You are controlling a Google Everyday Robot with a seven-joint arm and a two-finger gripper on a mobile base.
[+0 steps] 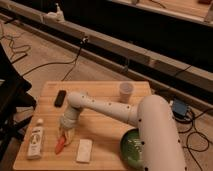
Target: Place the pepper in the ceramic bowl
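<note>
Pincer (65, 133) low over the pepper (60, 146) on the counter (100, 122), near-left part.
The pepper is slender, orange-red and tapered (it lies between a white tube (35, 140) and a white block (84, 150)). Its long axis runs diagonally: upper end under the pincer, narrow tip toward the near-left edge. I cannot tell whether the pincer grips it. The bowl (129, 148) sits well apart to the right.

**No legible text from my station**

I can read no word, number or brand anywhere. The white tube (35, 141) at the left of the surface (102, 140) carries a dark label, but I cannot make out its print. The hand (65, 134) sits just right of that tube, above the pepper (60, 145), with no marking I can read
</note>
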